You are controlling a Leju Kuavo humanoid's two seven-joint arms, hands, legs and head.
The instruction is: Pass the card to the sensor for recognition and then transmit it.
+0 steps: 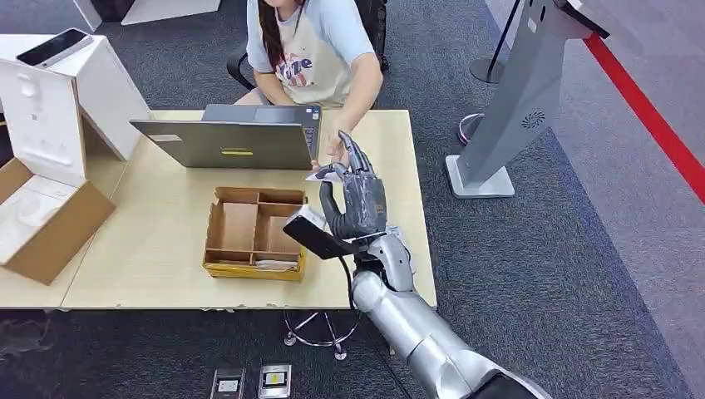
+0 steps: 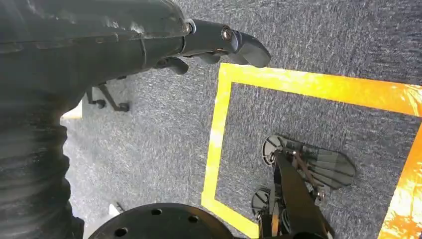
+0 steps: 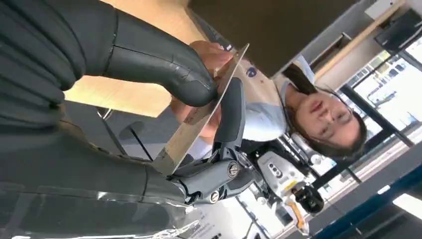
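Head view: right hand point(image 1: 356, 195) up over the far right part of the wooden table point(image 1: 158, 249), pinching a thin pale card point(image 1: 320, 174) between thumb and fingers. Card mostly hidden behind the fingers here, just a small white edge showing. A person's hand point(image 1: 337, 150) right at the card, touching it or nearly so; hard to tell which. Person's head cut off by the top edge. Print on the person's shirt point(image 1: 295, 65) too blurry to read.

Right wrist view: card point(image 3: 201, 112) seen edge-on, squeezed between the thick grey thumb point(image 3: 164, 69) and a darker finger. Person's fingers behind the card, partly covered by it.

Left wrist view: left hand point(image 2: 219, 42) hanging down over grey carpet point(image 2: 159, 149) with yellow tape lines point(image 2: 318, 84). Fingers curled in a little, nothing seen inside them; cannot tell for sure if closed.

On the table: a grey laptop point(image 1: 229, 137) with a small yellow sticker, a brown cardboard tray point(image 1: 253, 233) with five parts, an open box point(image 1: 37, 208) at the left edge, cut off. Dark phone point(image 1: 54, 47) on a white box. Grey stand point(image 1: 520, 100) on the carpet at the right, top cut off, beside a red stripe point(image 1: 648, 112)
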